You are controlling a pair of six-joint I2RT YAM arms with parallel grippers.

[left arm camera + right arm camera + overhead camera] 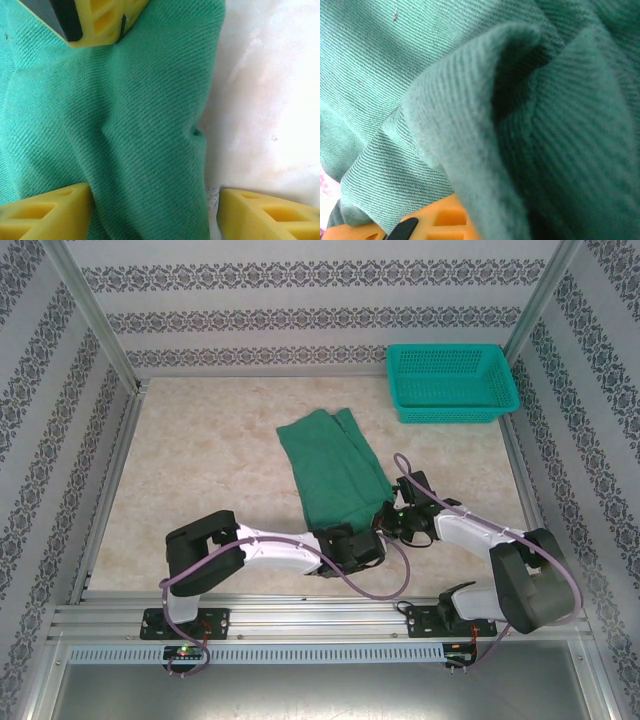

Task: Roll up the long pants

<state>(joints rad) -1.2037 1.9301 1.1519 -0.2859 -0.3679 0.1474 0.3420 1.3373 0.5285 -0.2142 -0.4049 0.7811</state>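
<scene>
2 arms meet at the near end of the long pants (335, 470), which lie folded flat on the marbled table (200, 470) and stretch away from both sets of jaws toward the far wall. The left gripper (155, 200) stands with its jaws apart. Green twill fills most of the gap, and the cloth's edge runs just inside one finger (265, 215), with bare table beyond. Just ahead of those jaws sits the right gripper (397, 512). A raised fold drapes over its 1 visible finger (437, 225), and that pair is clamped on the cloth. The teal basket (455, 380) stands well beyond the jaws, apart from the cloth.

By the look of it, the work is at step 1: taking hold of the near end, with no roll formed. The next move likely calls for the left jaws to close on the cloth. Both corners would then be lifted together and turned over away from the arms, evenly, so the roll starts straight.
</scene>
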